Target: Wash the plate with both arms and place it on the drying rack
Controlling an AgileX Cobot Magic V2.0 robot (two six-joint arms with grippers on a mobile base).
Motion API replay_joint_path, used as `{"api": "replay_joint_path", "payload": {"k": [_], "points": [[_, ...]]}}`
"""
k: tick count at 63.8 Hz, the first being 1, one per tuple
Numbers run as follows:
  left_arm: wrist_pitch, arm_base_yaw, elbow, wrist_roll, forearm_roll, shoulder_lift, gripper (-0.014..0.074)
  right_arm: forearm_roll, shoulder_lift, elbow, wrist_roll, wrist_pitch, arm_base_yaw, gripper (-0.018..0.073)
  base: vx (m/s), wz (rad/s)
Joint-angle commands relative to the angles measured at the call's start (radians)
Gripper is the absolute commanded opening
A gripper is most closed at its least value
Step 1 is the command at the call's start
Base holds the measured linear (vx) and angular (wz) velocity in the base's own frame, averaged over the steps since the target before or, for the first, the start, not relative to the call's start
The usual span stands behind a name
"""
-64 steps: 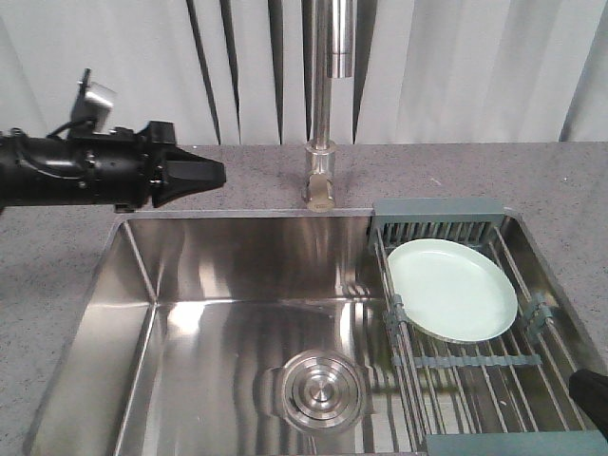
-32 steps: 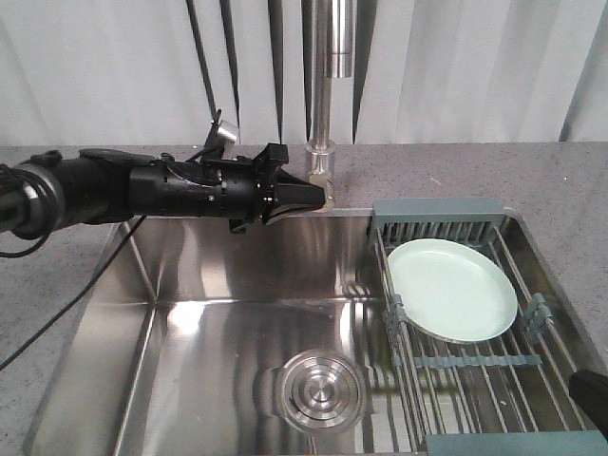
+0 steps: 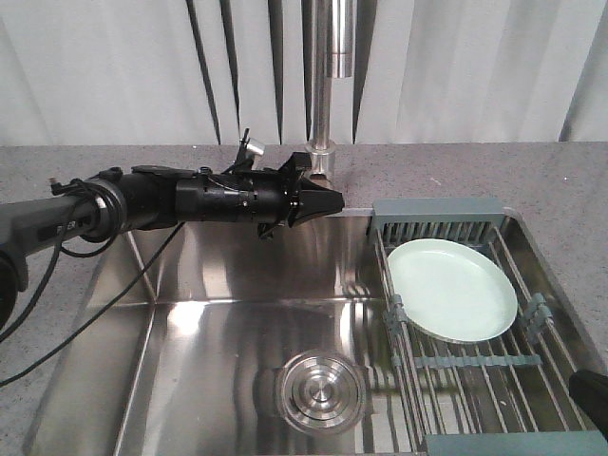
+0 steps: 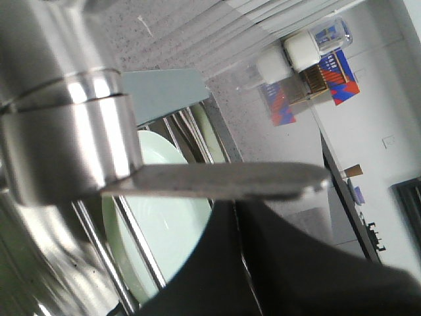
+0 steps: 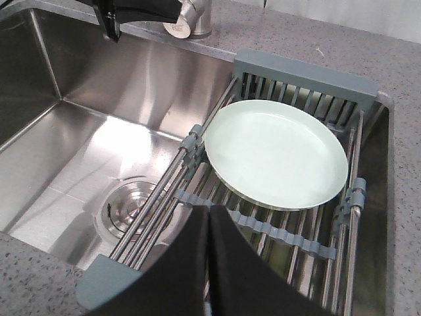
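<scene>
The pale mint-green plate [image 3: 454, 290] lies flat on the drying rack [image 3: 475, 366], which spans the right end of the sink. In the right wrist view the plate [image 5: 276, 151] sits just beyond my right gripper [image 5: 209, 212], which hovers shut and empty over the rack's near rods [image 5: 289, 230]. My left gripper [image 3: 335, 202] reaches along the sink's back edge to the faucet base [image 3: 321, 171]. In the left wrist view its tips [image 4: 237, 205] are shut, right under the flat faucet lever [image 4: 217, 181], with the plate [image 4: 164, 230] behind.
The steel sink [image 3: 228, 313] has a round drain [image 3: 321, 391] at its front middle. The faucet spout [image 3: 340, 38] rises above the back edge. Speckled grey counter [image 3: 475, 171] surrounds the sink. Only a black corner of the right arm [image 3: 591, 394] shows in the front view.
The left arm has swept right from over the left counter to the faucet base, its gripper staying shut. The plate, rack and right arm have not moved.
</scene>
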Motion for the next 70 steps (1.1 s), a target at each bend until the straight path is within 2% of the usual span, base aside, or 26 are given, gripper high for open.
{"api": "replay_joint_path", "payload": {"k": [1,33,44,70], "points": [[0.02,-0.004,-0.053,-0.009,-0.094,-0.048,-0.0007,0.018,0.007,-0.026,-0.001,-0.065,-0.003,-0.0008,0.0,0.0],[-0.03,0.0,-0.188,-0.038,-0.122,0.0,-0.0007,0.018,0.007,-0.026,-0.001,-0.065,-0.003,-0.0008,0.0,0.0],[-0.081,0.018,-0.187,-0.058,-0.122,0.0,-0.0007,0.018,0.007,-0.026,-0.001,-0.065,-0.003,-0.0008,0.0,0.0],[-0.06,0.031,-0.188,-0.057,-0.122,0.0,-0.0007,0.018,0.007,-0.026,-0.001,-0.065,-0.003,-0.0008,0.0,0.0]]}}
